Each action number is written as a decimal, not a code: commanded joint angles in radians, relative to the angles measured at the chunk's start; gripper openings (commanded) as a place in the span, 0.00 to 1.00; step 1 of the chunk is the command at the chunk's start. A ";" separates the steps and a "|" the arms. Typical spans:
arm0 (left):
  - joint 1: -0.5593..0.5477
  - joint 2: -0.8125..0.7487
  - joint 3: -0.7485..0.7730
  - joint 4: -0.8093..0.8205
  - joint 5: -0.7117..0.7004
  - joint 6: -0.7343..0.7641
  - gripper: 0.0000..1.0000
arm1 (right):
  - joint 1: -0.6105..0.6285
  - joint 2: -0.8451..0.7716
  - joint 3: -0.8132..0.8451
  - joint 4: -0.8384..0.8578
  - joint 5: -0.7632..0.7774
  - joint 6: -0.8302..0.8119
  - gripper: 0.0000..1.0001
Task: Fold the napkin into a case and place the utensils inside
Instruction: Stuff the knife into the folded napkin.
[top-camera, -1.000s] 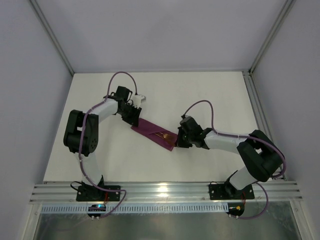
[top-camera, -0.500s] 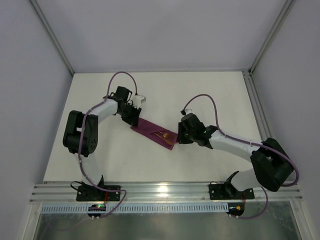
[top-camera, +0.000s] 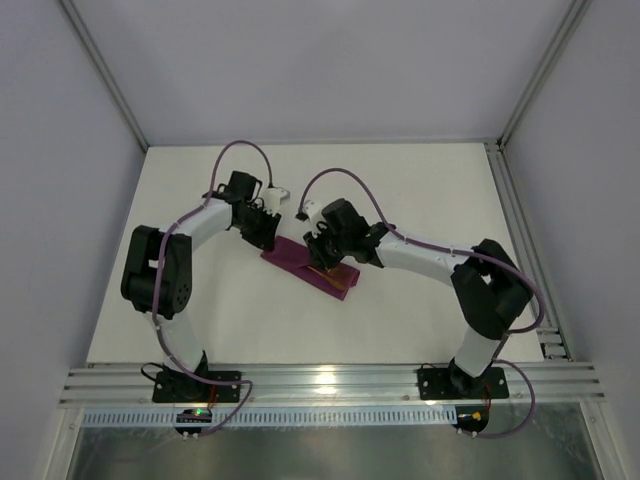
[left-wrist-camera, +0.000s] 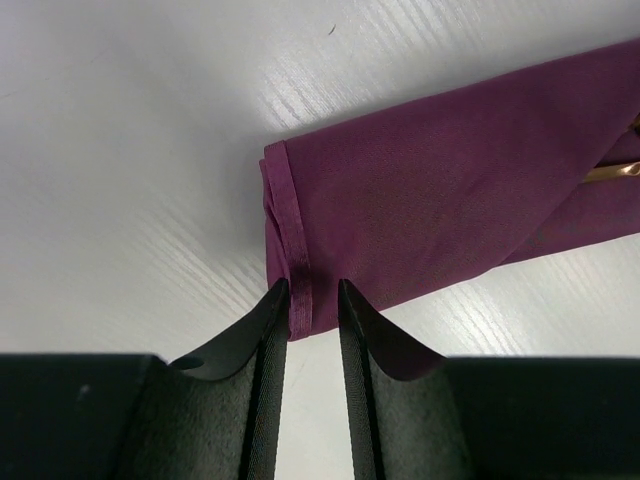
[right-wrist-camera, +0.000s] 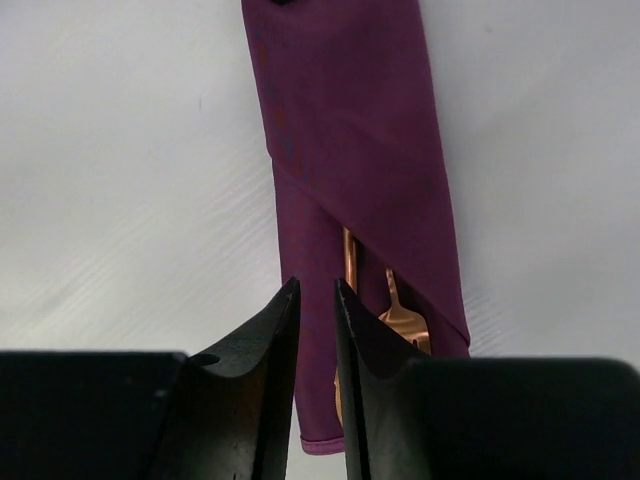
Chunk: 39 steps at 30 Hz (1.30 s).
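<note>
The plum-purple napkin is folded into a narrow case lying slantwise mid-table. Two brown utensils sit in its open end: a fork and a spoon or knife, whose tip also shows in the left wrist view. My left gripper stands at the case's upper-left end, its jaws a little apart with the hemmed corner between the tips. My right gripper hovers over the case's middle, jaws narrowly open, nothing pinched.
The white table is bounded by grey walls at the back and sides. An aluminium rail with both arm bases runs along the near edge. Purple cables loop above both arms.
My right arm has swung left, from the case's lower-right end to over its middle, and its jaws went from shut to slightly open. The left arm and the case stayed put.
</note>
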 joint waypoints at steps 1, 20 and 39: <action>0.010 -0.020 -0.015 0.027 0.003 0.017 0.27 | 0.005 0.045 0.043 0.007 -0.093 -0.088 0.24; 0.013 -0.002 -0.029 0.041 -0.007 0.012 0.20 | 0.025 0.145 0.041 -0.017 0.067 -0.095 0.24; 0.013 -0.007 -0.022 0.050 0.016 0.012 0.17 | 0.035 0.137 0.061 -0.026 -0.011 -0.184 0.11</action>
